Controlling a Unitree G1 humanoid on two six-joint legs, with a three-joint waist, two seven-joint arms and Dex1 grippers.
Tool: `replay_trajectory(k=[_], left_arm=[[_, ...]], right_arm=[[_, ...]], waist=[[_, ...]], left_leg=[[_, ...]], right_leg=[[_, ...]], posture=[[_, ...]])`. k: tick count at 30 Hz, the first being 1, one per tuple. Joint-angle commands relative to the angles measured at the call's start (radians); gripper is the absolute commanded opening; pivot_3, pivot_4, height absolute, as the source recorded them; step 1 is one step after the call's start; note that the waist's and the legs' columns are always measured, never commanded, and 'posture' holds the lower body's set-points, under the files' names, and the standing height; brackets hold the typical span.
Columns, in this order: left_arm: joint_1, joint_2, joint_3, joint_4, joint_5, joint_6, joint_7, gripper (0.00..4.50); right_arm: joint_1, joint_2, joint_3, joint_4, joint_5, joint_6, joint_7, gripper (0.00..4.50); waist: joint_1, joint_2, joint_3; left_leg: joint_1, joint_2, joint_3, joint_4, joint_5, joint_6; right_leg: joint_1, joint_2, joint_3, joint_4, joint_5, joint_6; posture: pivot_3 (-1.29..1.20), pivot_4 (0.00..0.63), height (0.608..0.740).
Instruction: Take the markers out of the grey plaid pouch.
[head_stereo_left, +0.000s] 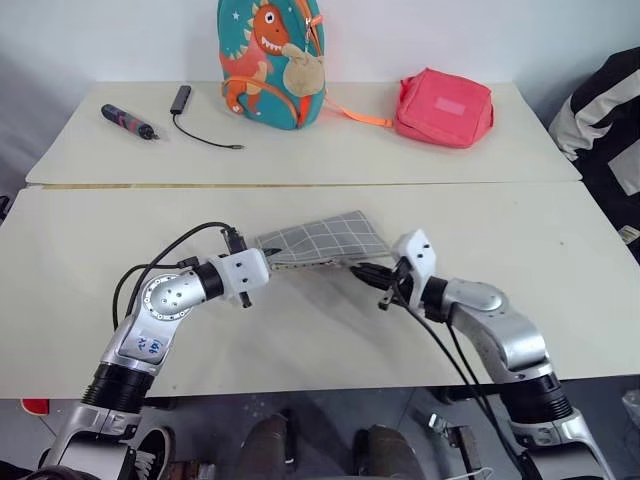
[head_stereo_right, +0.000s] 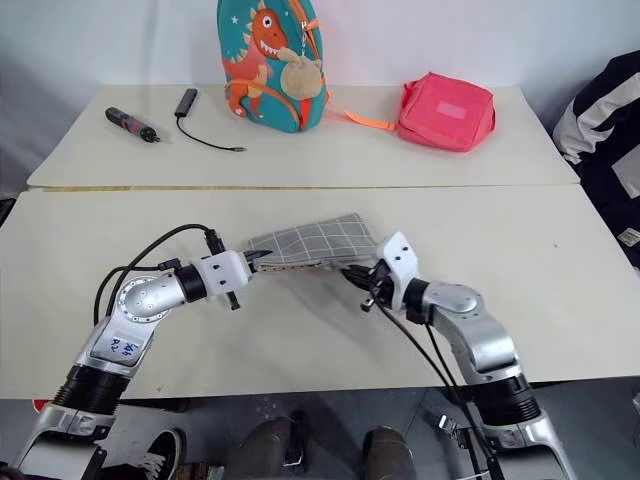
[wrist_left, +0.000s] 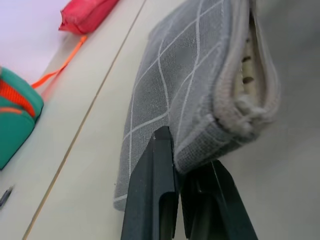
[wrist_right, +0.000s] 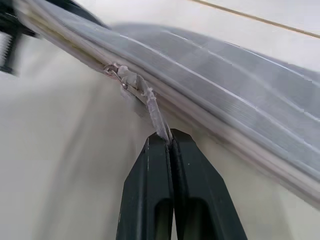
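Note:
The grey plaid pouch (head_stereo_left: 325, 240) lies across the middle of the near table between my two grippers. My left gripper (head_stereo_left: 268, 262) is shut on the pouch's left end; the left wrist view shows its fingers (wrist_left: 155, 165) pinching the fabric corner of the pouch (wrist_left: 190, 90). My right gripper (head_stereo_left: 362, 270) is at the pouch's front right edge. In the right wrist view it (wrist_right: 167, 136) is shut on the small zipper pull (wrist_right: 150, 107). The zipped edge gapes a little and shows beige lining. The markers are hidden.
On the far table stand a teal dinosaur backpack (head_stereo_left: 272, 60) and a pink-red padded bag (head_stereo_left: 445, 107). A dark-and-pink tool (head_stereo_left: 128, 121) and a black cable (head_stereo_left: 190, 115) lie at its left. A seam (head_stereo_left: 300, 184) divides the tables. A striped sleeve (head_stereo_left: 600, 110) shows at the right.

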Motion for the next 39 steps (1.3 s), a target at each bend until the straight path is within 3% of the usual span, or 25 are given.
replay_trajectory(k=[1,6,11,15,19,27,30,35,39], left_arm=[[0.007,0.034,0.059,0.005,-0.049,-0.026,-0.025,0.0],[0.008,0.052,0.084,0.038,-0.088,-0.028,-0.051,0.0],[0.029,0.034,0.08,0.002,-0.149,0.023,-0.097,0.0],[0.033,0.021,0.067,-0.02,-0.139,0.066,-0.09,0.0],[0.043,-0.025,0.074,-0.082,-0.165,0.161,-0.063,0.0],[0.05,-0.056,0.052,-0.129,-0.176,0.26,-0.086,0.0],[0.026,-0.07,0.06,-0.165,-0.235,0.381,-0.107,0.0],[-0.051,-0.062,0.106,-0.269,-0.37,0.671,-0.125,0.0],[-0.109,-0.093,0.152,-0.318,-0.451,0.787,-0.087,0.0]], right_arm=[[-0.024,-0.059,-0.075,0.03,-0.012,-0.045,0.019,0.03],[-0.042,-0.139,-0.113,0.142,-0.046,-0.121,0.051,0.03],[-0.05,-0.11,-0.108,0.126,-0.019,-0.123,0.064,0.03],[-0.019,-0.098,-0.096,0.028,0.053,-0.043,0.109,0.98],[0.011,-0.177,-0.121,-0.12,0.171,0.097,0.202,2.38],[-0.116,-0.174,-0.115,-0.1,0.041,-0.061,0.125,2.38],[-0.129,-0.126,-0.092,-0.15,0.086,-0.045,0.139,1.79],[-0.215,-0.123,-0.091,-0.193,0.128,0.025,0.159,0.14],[-0.264,-0.126,-0.045,-0.204,0.097,0.025,0.166,0.06]], waist=[[0.0,0.0,0.0],[0.001,0.0,0.0],[-0.001,0.0,0.0],[-0.001,0.0,0.0],[0.007,0.0,0.0],[0.002,0.0,0.0],[0.002,0.0,0.0],[0.004,0.0,0.0],[0.002,0.0,0.0]], left_leg=[[0.0,0.0,0.0,0.0,0.0,0.0],[0.0,0.0,0.0,0.0,0.0,0.0],[0.0,0.0,0.0,0.0,0.0,0.0],[0.0,0.001,0.0,0.0,0.0,0.0],[0.0,0.0,-0.001,0.001,0.0,0.001],[0.0,0.001,-0.001,0.002,-0.001,0.0],[0.0,0.001,0.0,0.001,-0.001,0.0],[-0.001,0.0,-0.001,0.003,0.0,0.001],[0.0,0.0,-0.002,0.004,-0.001,0.001]], right_leg=[[0.0,0.0,0.0,0.0,0.0,0.0],[0.0,0.0,0.0,-0.001,0.0,0.0],[0.001,0.0,-0.001,0.0,0.0,0.0],[0.001,0.0,-0.001,0.0,0.0,0.0],[0.002,0.0,-0.001,0.0,0.0,0.0],[0.001,0.0,-0.001,-0.003,0.0,0.0],[0.001,0.0,-0.001,-0.001,0.0,0.0],[0.002,0.0,-0.001,0.0,0.0,0.0],[0.003,0.0,-0.001,-0.001,0.0,0.0]], posture=[[0.0,0.15,0.74],[0.0,0.15,0.74],[0.0,0.15,0.74],[0.0,0.15,0.74],[0.0,0.15,0.74],[0.0,0.15,0.74],[0.0,0.15,0.74],[0.0,0.15,0.74],[0.0,0.15,0.74]])
